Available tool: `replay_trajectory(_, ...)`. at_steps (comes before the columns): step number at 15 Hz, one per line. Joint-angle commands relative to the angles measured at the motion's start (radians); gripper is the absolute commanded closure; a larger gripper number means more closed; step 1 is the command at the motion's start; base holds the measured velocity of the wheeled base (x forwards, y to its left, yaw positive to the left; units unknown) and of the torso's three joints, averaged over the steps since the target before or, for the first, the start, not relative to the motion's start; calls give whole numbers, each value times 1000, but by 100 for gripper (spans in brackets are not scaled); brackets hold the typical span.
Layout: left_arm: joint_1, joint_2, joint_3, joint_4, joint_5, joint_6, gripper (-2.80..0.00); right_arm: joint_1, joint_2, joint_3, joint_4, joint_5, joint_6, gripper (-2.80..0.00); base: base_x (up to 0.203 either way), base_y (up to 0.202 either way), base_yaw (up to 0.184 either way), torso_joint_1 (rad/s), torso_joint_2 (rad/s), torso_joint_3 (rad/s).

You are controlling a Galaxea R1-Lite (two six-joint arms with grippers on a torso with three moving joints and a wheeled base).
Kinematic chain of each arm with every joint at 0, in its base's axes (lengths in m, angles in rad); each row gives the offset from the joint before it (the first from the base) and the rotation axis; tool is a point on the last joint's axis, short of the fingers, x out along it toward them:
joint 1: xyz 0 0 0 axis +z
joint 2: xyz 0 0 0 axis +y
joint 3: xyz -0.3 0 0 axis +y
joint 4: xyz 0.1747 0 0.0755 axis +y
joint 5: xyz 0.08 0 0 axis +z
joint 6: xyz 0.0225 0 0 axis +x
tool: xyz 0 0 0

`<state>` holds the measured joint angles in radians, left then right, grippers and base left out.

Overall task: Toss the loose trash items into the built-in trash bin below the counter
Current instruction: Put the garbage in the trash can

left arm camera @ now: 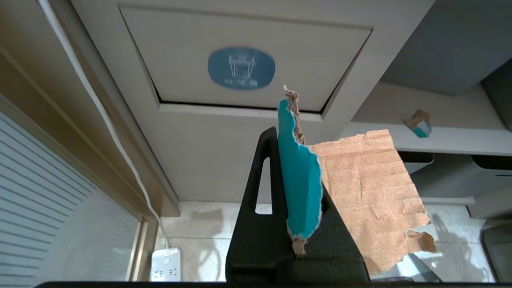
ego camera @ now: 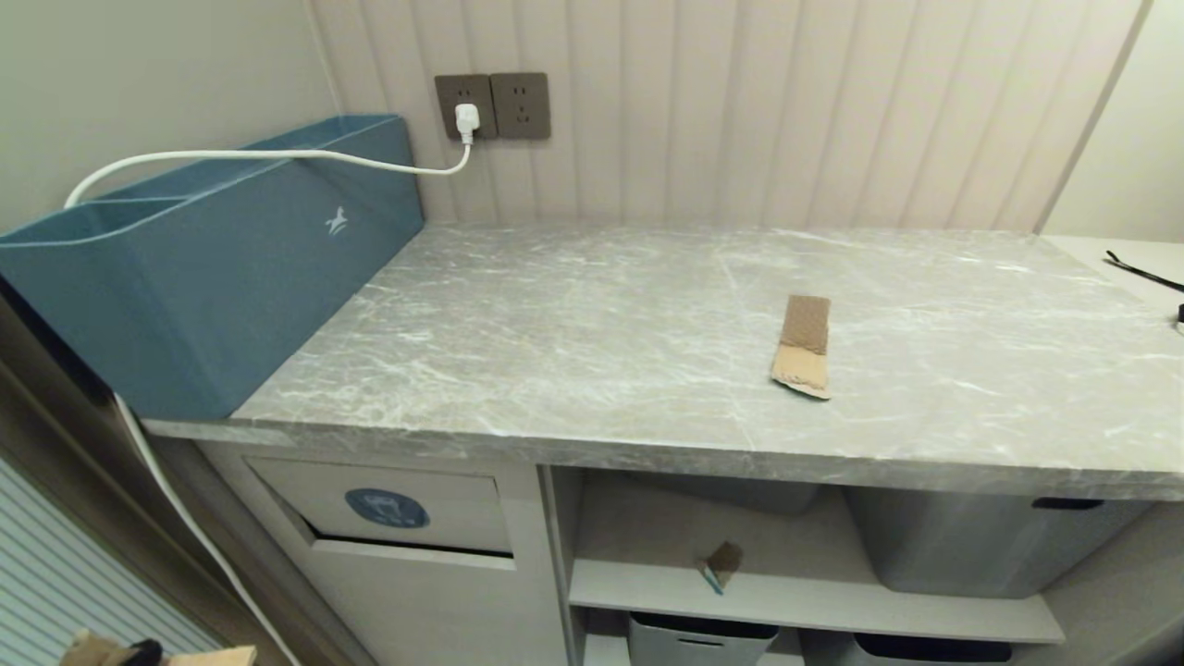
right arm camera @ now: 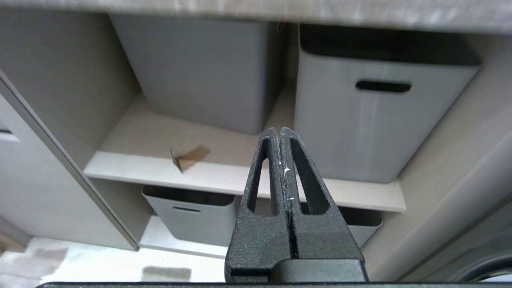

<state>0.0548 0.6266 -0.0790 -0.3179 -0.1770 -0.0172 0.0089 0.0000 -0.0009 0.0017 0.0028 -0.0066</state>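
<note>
Here, my left pincer is clamped on a torn piece of cardboard, which stands on edge between the black fingers; one face is teal, and a larger brown flap hangs off to one side. In the left wrist view the pincer sits low in front of the trash bin, a beige cabinet front with a rectangular flap and a blue oval sticker. The cardboard is close to the flap, but I cannot tell whether it touches. A dark gap shows along the flap's lower edge. From my head camera, only a bit of this cardboard shows at the bottom left corner, below and left of the bin.

A second brown cardboard strip lies flat on the grey marble counter, right of centre and back from the front edge. A tiny scrap with a teal edge rests on the open shelf under the counter, just right of the bin, in front of a grey storage tub.

My right pincer is empty, its fingers pressed together, and it faces that shelf and the grey tubs.

A blue plastic box stands at the counter's left end. A white cable runs over it to a wall socket.
</note>
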Motion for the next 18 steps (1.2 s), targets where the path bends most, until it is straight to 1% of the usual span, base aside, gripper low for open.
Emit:
replay_trajectory(1,-2,61,-20,-1,-3,-1,0,0,0,-1,0,0,-1,0,0,0,0,-217,508,286)
replay_trajectory(5,-9,143,-46,-2,-20,3,0,0,-2,-1,0,0,2,0,0,0,0,-209,493,285)
replay_trajectory(9,-31,267,-63,-36,-22,-1,0,0,-2,-1,0,0,0,0,0,0,0,-190,479,287)
replay_trajectory(11,-42,291,-55,-47,-24,-1,0,0,-2,-1,0,0,0,0,0,0,0,-167,468,284)
replay_trajectory(16,-78,343,-83,-69,-28,-4,0,0,-2,-1,0,0,3,0,0,0,0,-146,458,304)
replay_trajectory(18,-93,361,-117,-67,-79,-1,0,0,-2,1,0,0,2,0,0,0,0,-107,415,299)
